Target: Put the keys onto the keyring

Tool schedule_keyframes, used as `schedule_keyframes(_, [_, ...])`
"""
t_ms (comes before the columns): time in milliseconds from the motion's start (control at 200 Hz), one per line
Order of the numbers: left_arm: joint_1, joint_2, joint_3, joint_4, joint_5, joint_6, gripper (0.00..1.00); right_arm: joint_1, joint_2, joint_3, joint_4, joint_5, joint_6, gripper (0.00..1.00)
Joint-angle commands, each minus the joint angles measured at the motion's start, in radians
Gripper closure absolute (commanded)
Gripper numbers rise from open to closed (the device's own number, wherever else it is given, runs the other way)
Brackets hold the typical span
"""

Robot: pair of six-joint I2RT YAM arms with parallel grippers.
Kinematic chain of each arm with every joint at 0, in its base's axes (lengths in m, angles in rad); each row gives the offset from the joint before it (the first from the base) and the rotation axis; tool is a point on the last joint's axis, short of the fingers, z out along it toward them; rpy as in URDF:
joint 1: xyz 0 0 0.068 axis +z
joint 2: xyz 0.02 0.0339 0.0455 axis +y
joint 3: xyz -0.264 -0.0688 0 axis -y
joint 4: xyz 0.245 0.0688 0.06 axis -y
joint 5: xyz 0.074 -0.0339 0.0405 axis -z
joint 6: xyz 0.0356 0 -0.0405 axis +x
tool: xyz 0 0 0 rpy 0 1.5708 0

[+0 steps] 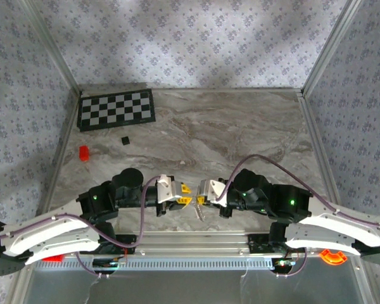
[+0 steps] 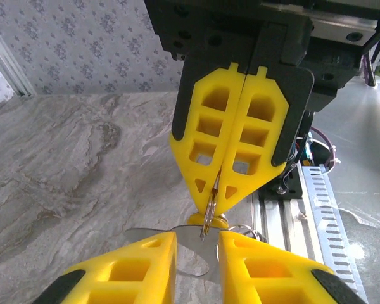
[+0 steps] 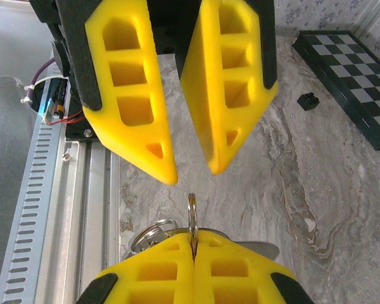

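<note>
Both grippers are meeting tip to tip over the near edge of the surface [image 1: 240, 133], just ahead of the arm bases.

Right gripper [image 3: 193, 237]: it is clenching its yellow fingers fully together and pinching the keyring [image 3: 192, 206] edge-on. The thin ring is standing upright out of the closed tips, pointing toward the opposite gripper.

Left gripper [image 3: 191, 172]: it is standing released, with its two fingers parted and a clear gap between the tips. In the right wrist view that gap is lining up with the ring. The tips are sitting near the ring but apart from it.

Keys: in the left wrist view a flat silver key [image 2: 189, 248] is showing across the gap between the left gripper's fingers, just under the right gripper's tips. Whether either finger is touching it cannot be told. In the top view the keys [image 1: 199, 214] are dangling just below the point where the two grippers are meeting.
</note>
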Motion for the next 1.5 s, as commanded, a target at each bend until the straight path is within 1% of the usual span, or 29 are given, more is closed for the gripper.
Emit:
schedule_keyframes(0, [0.002, -0.015, 0.010, -0.003, -0.003, 0.006, 0.76, 0.008, -0.019, 0.015, 0.016, -0.023, -0.008, 1.00])
schedule_keyframes(55, [0.001, -0.014, 0.011, -0.005, 0.002, 0.005, 0.75, 0.007, -0.021, 0.015, 0.016, -0.026, -0.008, 1.00])
schedule_keyframes(175, [0.002, -0.008, 0.018, -0.012, 0.021, 0.006, 0.71, 0.007, -0.022, 0.018, 0.011, -0.028, -0.008, 1.00])
schedule_keyframes(335, [0.001, 0.000, 0.026, -0.021, 0.045, 0.008, 0.70, 0.007, -0.022, 0.016, 0.009, -0.029, -0.007, 1.00])
schedule_keyframes(450, [0.001, 0.014, 0.029, -0.016, 0.040, 0.008, 0.70, 0.007, -0.022, 0.017, 0.010, -0.031, -0.007, 1.00])
schedule_keyframes(575, [0.001, 0.034, 0.024, 0.015, 0.045, 0.007, 0.70, 0.007, -0.021, 0.016, 0.009, -0.029, -0.008, 1.00])
schedule_keyframes(795, [0.002, 0.057, 0.023, 0.045, 0.053, 0.003, 0.75, 0.007, -0.016, 0.013, 0.009, -0.030, -0.006, 1.00])
schedule_keyframes(1024, [0.002, 0.062, 0.037, 0.037, 0.062, 0.005, 0.80, 0.008, -0.007, 0.013, 0.004, -0.029, -0.010, 1.00])
schedule_keyframes(1159, [0.001, 0.065, 0.043, 0.039, 0.068, 0.004, 0.85, 0.008, -0.002, 0.017, 0.003, -0.032, -0.008, 1.00])
schedule_keyframes(1259, [0.002, 0.066, 0.050, 0.033, 0.073, 0.003, 0.85, 0.008, -0.001, 0.015, 0.002, -0.036, -0.006, 1.00])
schedule_keyframes(1394, [0.001, 0.066, 0.055, 0.031, 0.075, 0.005, 0.81, 0.009, 0.004, 0.018, 0.005, -0.037, -0.005, 1.00])
schedule_keyframes(1434, [0.001, 0.067, 0.055, 0.031, 0.076, 0.005, 0.82, 0.009, 0.005, 0.018, 0.005, -0.036, -0.005, 1.00])
schedule_keyframes(1494, [0.001, 0.069, 0.058, 0.033, 0.075, 0.004, 0.85, 0.009, 0.005, 0.021, 0.006, -0.037, -0.007, 1.00])
